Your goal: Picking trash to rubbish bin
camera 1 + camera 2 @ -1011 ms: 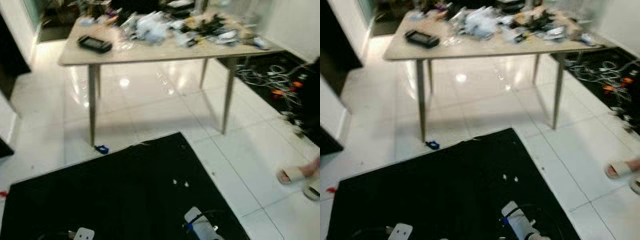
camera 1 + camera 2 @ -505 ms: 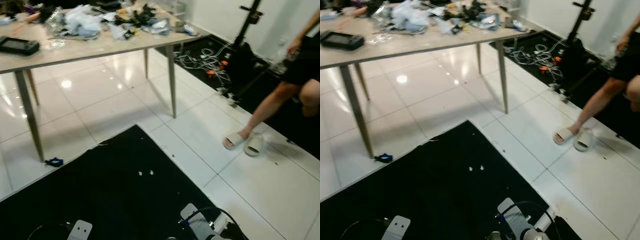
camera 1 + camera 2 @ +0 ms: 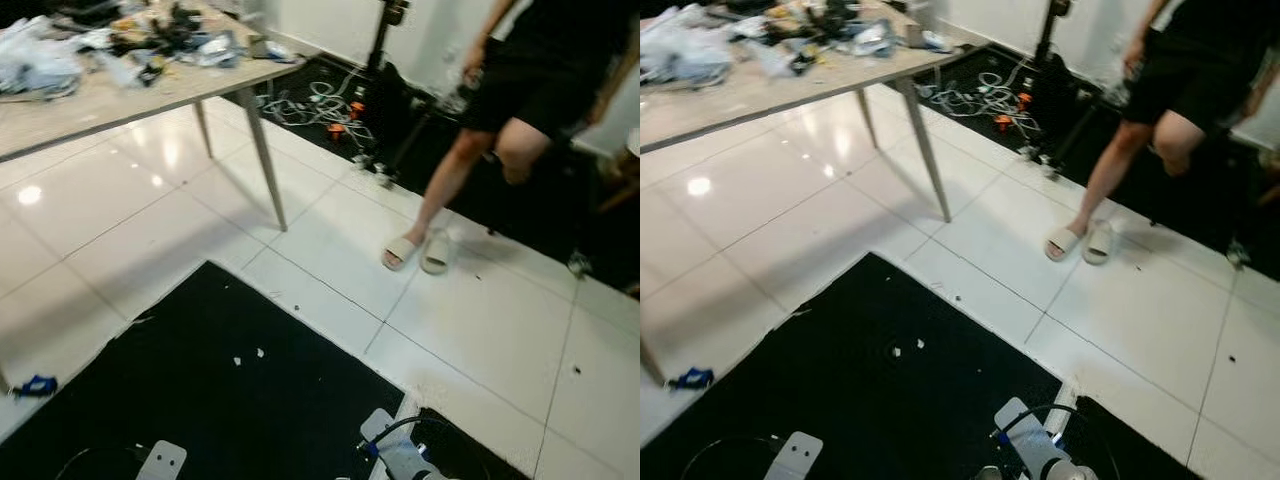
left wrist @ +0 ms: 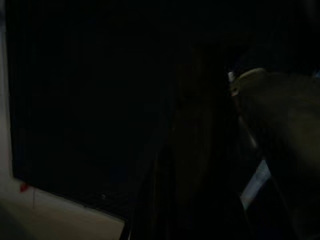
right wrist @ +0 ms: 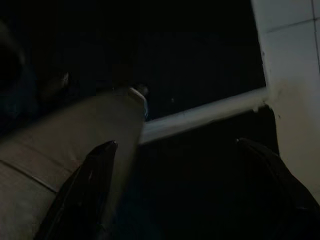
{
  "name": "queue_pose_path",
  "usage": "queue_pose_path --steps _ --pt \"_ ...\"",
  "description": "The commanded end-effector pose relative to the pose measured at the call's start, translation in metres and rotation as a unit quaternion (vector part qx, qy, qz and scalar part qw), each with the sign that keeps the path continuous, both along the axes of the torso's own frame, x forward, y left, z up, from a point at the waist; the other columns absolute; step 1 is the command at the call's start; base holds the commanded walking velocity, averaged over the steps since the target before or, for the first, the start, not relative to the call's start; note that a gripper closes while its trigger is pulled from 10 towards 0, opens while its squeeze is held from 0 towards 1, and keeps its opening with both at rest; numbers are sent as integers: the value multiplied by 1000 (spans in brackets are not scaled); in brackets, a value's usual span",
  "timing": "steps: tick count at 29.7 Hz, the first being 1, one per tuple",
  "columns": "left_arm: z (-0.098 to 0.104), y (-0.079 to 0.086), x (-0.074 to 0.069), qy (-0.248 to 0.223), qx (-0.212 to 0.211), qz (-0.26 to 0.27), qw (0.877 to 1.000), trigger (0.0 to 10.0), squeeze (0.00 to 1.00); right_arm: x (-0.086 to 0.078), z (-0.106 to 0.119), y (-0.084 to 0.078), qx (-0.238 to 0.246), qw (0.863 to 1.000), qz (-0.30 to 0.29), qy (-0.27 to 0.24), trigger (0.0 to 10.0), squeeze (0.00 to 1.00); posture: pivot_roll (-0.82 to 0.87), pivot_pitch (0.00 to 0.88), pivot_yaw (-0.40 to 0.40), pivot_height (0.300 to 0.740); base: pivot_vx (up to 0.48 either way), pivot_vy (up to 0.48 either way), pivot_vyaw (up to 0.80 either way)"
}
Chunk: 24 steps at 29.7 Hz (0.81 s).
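Trash candidates: small blue scrap point(image 3: 36, 385) is lying on the white tile floor point(image 3: 480, 320), just off the edge of the black mat point(image 3: 200, 400); two tiny white bits point(image 3: 247, 357) are sitting on the mat itself. Can't make out a rubbish bin anywhere.

Worktop point(image 3: 120, 90) is standing further back on the left, carrying a loose heap of clutter point(image 3: 130, 40): plastic wrappers, cables, small dark items, too blurred to sort.

Right claw point(image 5: 175, 190) is hanging low over the mat near its edge, fingers point(image 5: 80, 190) spread wide, released, nothing between them. Left claw point(image 4: 200, 150) is hanging idle in the shade; view too dark, cannot tell if it's released or clenched.

Person point(image 3: 520, 90) in dark shorts and pale slippers point(image 3: 418, 250) is standing on the tile off to the right, one knee raised. Behind them, tangled cables point(image 3: 320, 105) are lying on a dark floor patch beside a black stand point(image 3: 385, 50).
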<state>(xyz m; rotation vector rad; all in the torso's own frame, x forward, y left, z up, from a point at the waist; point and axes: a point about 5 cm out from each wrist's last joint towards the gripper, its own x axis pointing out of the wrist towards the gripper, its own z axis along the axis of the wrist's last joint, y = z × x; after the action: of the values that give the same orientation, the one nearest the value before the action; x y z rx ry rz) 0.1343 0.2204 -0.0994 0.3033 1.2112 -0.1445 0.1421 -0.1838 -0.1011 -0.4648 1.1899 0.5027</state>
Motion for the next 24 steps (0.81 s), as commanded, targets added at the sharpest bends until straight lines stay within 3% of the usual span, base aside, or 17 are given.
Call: queue_pose_path --steps 1,9,24 --pt "-5 -3 -12 22 -3 -8 1000 10000 0 -28 -9 -4 -9 999 7 51 10000 0 45 60 -31 740 0 0 -756" --pt "-5 -3 -12 24 4 -21 999 10000 0 -32 -9 -7 -11 998 15 57 10000 0 49 40 -29 740 0 0 -752" --pt "-5 -3 -14 27 15 -36 999 10000 0 -33 -11 7 -7 997 37 62 10000 0 58 0 -21 740 0 0 -750"
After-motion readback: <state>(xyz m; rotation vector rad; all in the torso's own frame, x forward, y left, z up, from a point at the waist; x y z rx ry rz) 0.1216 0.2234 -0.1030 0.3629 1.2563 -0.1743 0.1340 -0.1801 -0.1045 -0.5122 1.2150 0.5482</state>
